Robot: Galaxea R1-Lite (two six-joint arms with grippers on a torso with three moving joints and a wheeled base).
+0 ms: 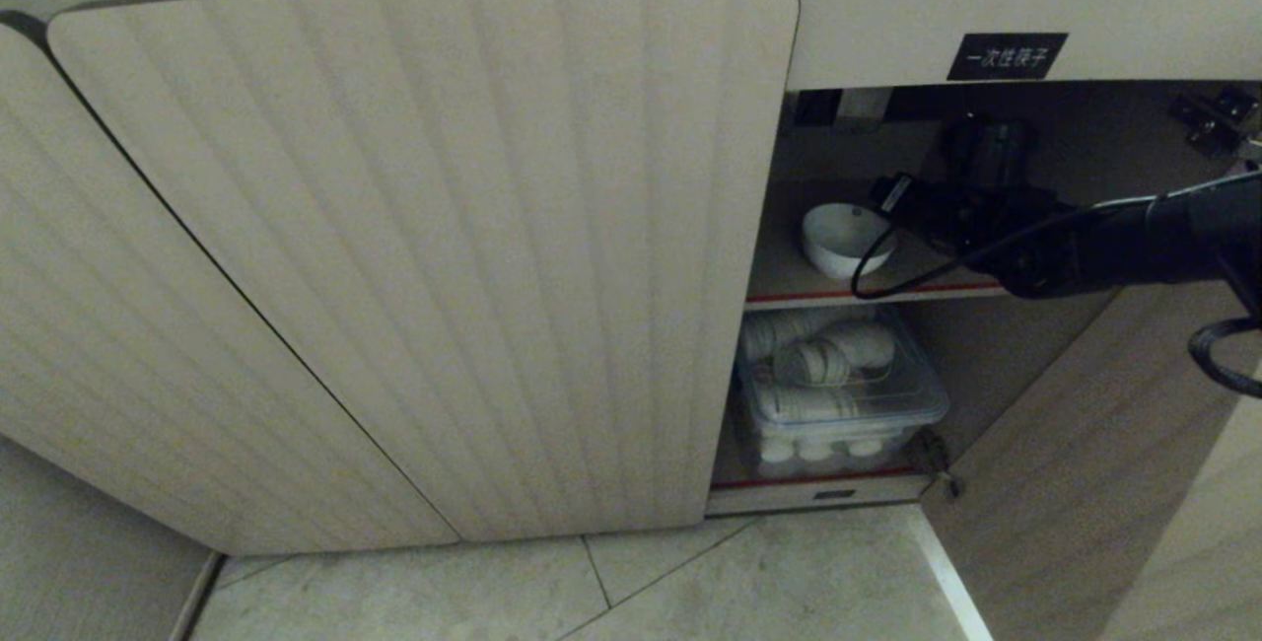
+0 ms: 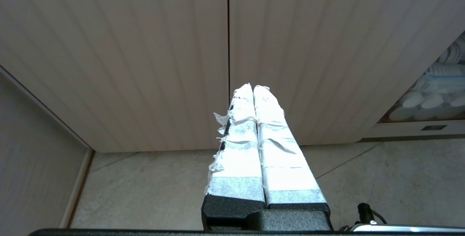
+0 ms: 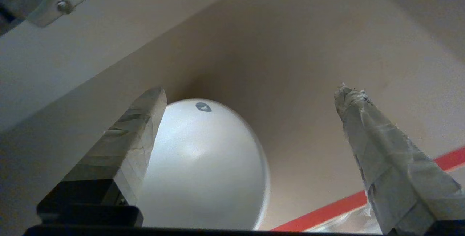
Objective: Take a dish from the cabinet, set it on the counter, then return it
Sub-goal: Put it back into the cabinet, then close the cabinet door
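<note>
i'm looking at the cabinet (image 1: 424, 256) with its right-hand compartment standing open at the right of the head frame. the dish (image 1: 846, 241) is sitting upright on the inner shelf (image 1: 789, 288) with the red front edge, right of centre. my right end effector (image 3: 250, 98) is reaching into that compartment from the right edge of the frame, its taped fingers (image 3: 381, 149) spread wide apart and gripping nothing; in the right wrist view the dish (image 3: 203, 163) is lying just beside one finger. below the shelf a clear bin (image 1: 838, 394) of white cups is resting. my left end effector (image 2: 253, 89) is hanging low before the ribbed doors, fingers pressed together, empty.
</note>
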